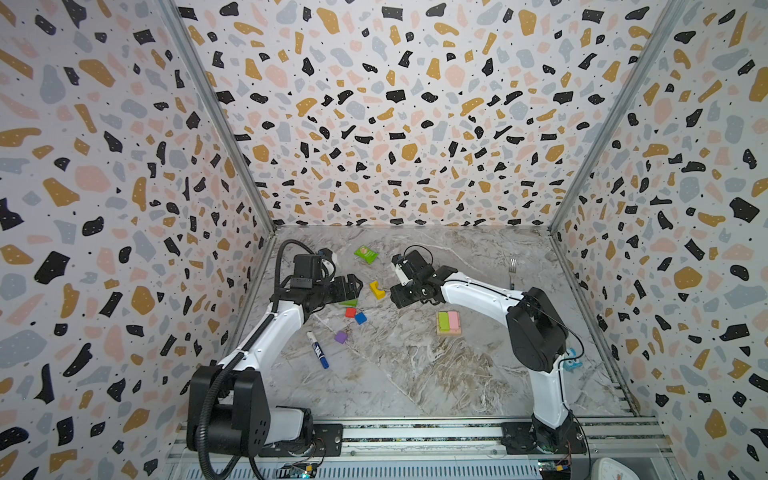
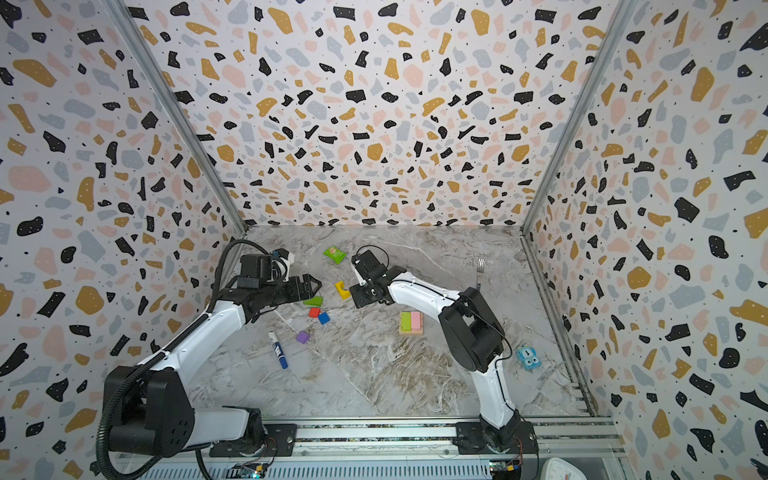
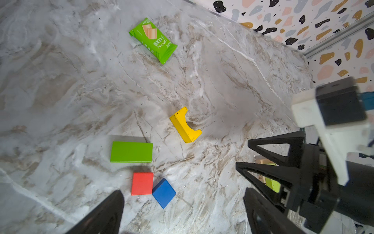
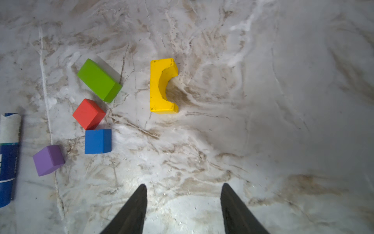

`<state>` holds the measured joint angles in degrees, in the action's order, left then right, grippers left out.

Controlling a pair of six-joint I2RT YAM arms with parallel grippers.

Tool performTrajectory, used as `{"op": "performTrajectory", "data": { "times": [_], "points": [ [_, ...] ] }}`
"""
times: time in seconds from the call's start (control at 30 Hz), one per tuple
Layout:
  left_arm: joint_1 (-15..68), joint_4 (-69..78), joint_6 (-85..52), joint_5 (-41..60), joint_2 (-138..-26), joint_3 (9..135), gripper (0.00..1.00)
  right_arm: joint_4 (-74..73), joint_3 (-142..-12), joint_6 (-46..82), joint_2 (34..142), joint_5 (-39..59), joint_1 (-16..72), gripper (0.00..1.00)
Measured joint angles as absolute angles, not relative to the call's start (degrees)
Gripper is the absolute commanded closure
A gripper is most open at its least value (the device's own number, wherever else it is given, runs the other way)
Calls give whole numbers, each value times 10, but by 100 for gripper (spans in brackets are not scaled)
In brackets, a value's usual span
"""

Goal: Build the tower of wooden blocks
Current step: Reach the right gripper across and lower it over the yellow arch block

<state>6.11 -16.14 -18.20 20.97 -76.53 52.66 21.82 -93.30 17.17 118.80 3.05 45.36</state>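
toward the left edge of the bench lies a blue-capped marker pen (image 1: 318,350), with a purple cube (image 1: 340,336) just beside it on the right. the left tool (image 1: 358,286) hangs over the left half of the bench. its jaws are spread wide and hold nothing. in both top views it partly covers a green bar (image 3: 131,152) lying flat. toward the front edge from that bar sit a red cube (image 3: 142,183) and a blue cube (image 3: 164,192), touching each other. a green wafer packet (image 1: 366,254) lies near the back edge, well apart from the blocks. a yellow notched arch (image 1: 377,289) lies on its side near the middle of the bench, between the two tools. the right tool (image 4: 184,184) hovers just right of the arch, pointing at it. its jaws are parted with only bare bench between them. right of the middle stands the tower (image 1: 449,332), low so far: a lime bar (image 1: 444,321) and a pink bar (image 1: 454,320) lie side by side on tan bars. a fork (image 1: 513,270) lies near the right edge, toward the back. a small blue toy (image 2: 528,358) sits by the same edge, nearer the front.
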Motion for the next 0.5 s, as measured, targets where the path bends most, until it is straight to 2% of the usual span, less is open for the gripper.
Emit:
{"op": "performTrajectory", "data": {
  "times": [0.1,0.2,0.5],
  "points": [
    [61,-155,-185,215,-765,521,6,207,-967,161,1220,34,462,28],
    [61,-154,-187,220,-765,519,6,199,-997,149,1247,34,468,23],
    [61,-153,-189,221,-765,518,7,184,-1087,116,1336,7,489,26]
  ]
}}
